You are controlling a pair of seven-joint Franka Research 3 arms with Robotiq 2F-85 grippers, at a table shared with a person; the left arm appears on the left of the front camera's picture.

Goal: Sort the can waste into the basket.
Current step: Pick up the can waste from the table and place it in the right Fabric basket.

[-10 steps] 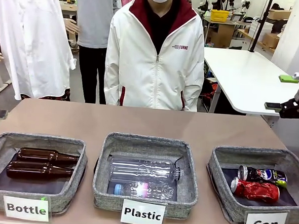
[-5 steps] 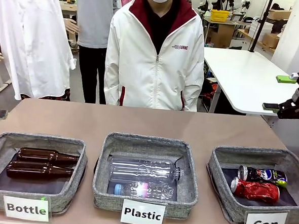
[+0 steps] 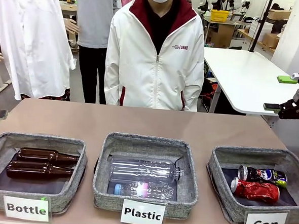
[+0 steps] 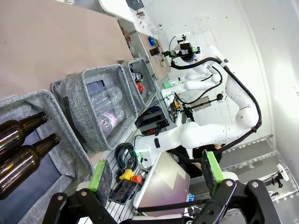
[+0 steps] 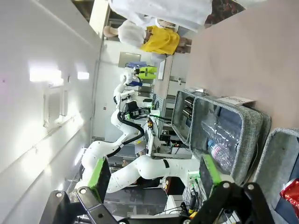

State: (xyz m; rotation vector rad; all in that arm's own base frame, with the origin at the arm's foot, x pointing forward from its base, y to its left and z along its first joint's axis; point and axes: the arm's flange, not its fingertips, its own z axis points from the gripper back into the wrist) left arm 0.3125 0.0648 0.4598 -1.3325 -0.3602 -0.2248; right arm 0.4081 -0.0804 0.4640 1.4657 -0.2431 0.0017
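Both pieces of can waste lie inside the basket point(image 3: 222, 158) labelled "Can" at the front right: a black can point(image 3: 262, 175) with green-yellow marks behind a crushed red can point(image 3: 255, 190). My right gripper point(image 3: 279, 92) hangs high at the right edge, well above and behind that basket, open and empty. In the right wrist view my right gripper point(image 5: 155, 173) stands open, with the red can point(image 5: 292, 193) at the bottom right corner. The left wrist view has my left gripper point(image 4: 156, 171) open with nothing in it, and the basket point(image 4: 138, 65) far off.
A "Bottle" basket point(image 3: 0, 141) holds two brown glass bottles point(image 3: 40, 162). In the middle, the "Plastic" basket point(image 3: 106, 155) holds clear plastic bottles point(image 3: 143, 172). A person point(image 3: 155, 56) in a white jacket stands at the table's far side. The brown tabletop point(image 3: 138, 122) behind the baskets is bare.
My right gripper has shifted by a hair at the right edge. The cans, baskets and person are as before.
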